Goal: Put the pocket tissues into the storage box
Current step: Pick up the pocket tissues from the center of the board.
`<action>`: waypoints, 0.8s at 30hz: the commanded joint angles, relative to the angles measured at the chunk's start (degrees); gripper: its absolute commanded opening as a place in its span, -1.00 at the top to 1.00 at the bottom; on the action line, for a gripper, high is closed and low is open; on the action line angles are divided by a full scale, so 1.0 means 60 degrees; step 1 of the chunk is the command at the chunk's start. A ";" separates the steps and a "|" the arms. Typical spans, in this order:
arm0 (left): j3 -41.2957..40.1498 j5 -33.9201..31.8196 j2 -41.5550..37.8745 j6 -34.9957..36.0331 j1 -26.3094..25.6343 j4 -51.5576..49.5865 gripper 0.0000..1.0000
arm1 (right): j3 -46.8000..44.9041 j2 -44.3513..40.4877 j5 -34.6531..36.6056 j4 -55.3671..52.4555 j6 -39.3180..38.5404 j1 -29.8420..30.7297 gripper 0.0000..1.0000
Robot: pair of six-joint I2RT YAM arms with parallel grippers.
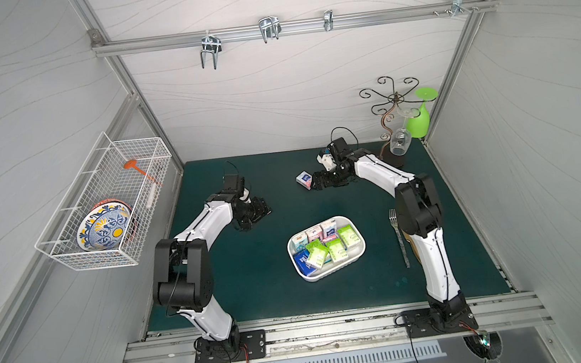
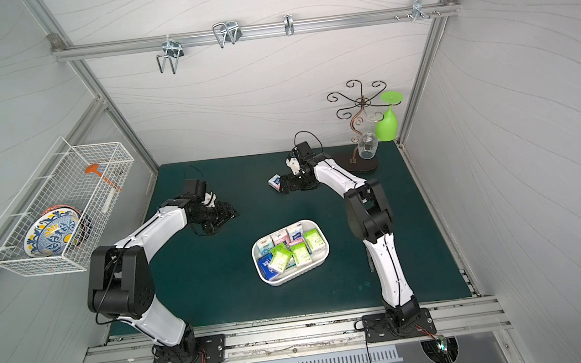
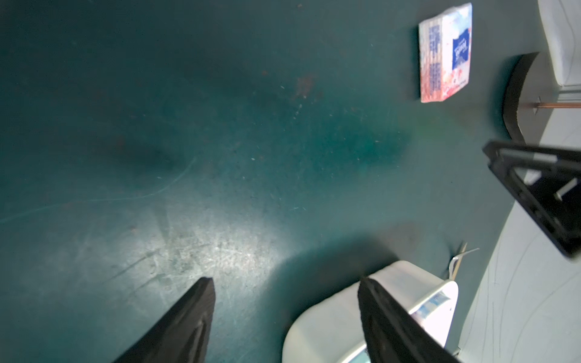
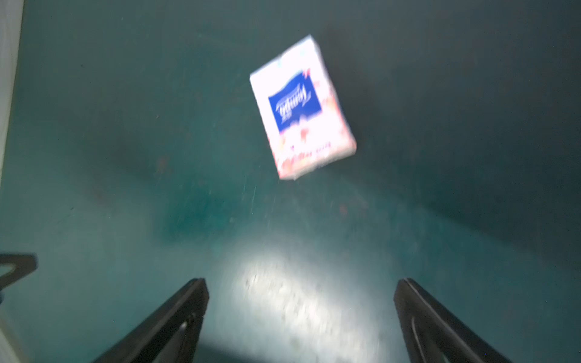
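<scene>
A pocket tissue packet (image 4: 301, 107) lies label-up just ahead of the right hand (image 4: 300, 283), which is spread wide, empty. Likely light, soft, slick-wrapped: pinch across its narrow width.

Left fingers (image 3: 182, 327), right fingers (image 4: 169, 327): both spread.

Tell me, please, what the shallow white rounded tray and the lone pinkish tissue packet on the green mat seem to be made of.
Shallow white rounded tray: probably moulded plastic, smooth, faintly glossy, with seamless rounded corners.
Lone pinkish tissue packet: likely thin printed film over soft tissue; puffy edges.
</scene>
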 commanded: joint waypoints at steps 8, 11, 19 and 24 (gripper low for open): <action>0.0035 0.0770 0.0328 -0.0059 -0.0027 0.0178 -0.51 | 0.3355 0.2548 -0.0650 -0.0676 -0.0010 0.0146 -0.98; 0.0035 0.0785 0.0281 0.0039 0.0049 0.0055 -0.52 | 0.3792 0.2957 -0.1439 -0.0496 0.0412 0.0197 -0.98; 0.0061 0.0976 0.0241 0.0060 0.0277 -0.0019 -0.52 | 0.3840 0.3291 -0.0662 -0.0426 0.0801 0.0431 -0.71; 0.0050 0.1039 0.0185 0.0062 0.0328 -0.0087 -0.51 | 0.3840 0.3397 -0.0040 -0.0308 0.1210 0.0370 -0.29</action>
